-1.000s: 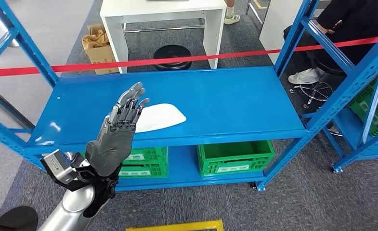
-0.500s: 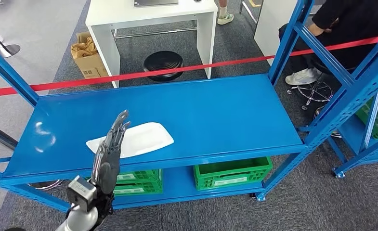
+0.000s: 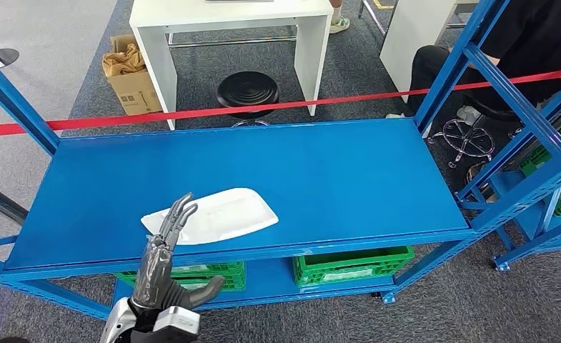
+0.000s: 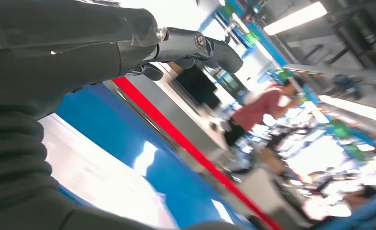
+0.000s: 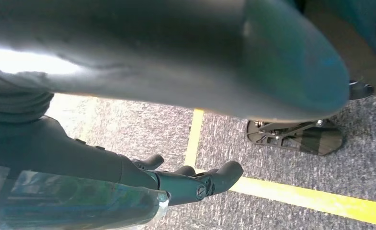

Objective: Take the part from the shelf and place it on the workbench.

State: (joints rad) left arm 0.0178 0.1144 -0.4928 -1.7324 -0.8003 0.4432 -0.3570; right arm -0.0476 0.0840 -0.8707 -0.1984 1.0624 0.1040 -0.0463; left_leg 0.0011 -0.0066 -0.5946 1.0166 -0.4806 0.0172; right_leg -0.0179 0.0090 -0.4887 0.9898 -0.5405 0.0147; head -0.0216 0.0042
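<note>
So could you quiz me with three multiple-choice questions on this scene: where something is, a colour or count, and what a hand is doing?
1. Where does the white part lie?
A. on the blue shelf's top board
B. in a green crate
C. on the white table

2. What colour is the tape stretched behind the shelf?
A. yellow
B. red
C. black

3. What is the left hand doing?
A. gripping the part
B. holding a crate
C. holding nothing, fingers straight

Answers: 1 A, the part lies flat on the board near its front edge. 2 B, the strip is red. 3 C, the fingers reach toward the part, nothing between them.
</note>
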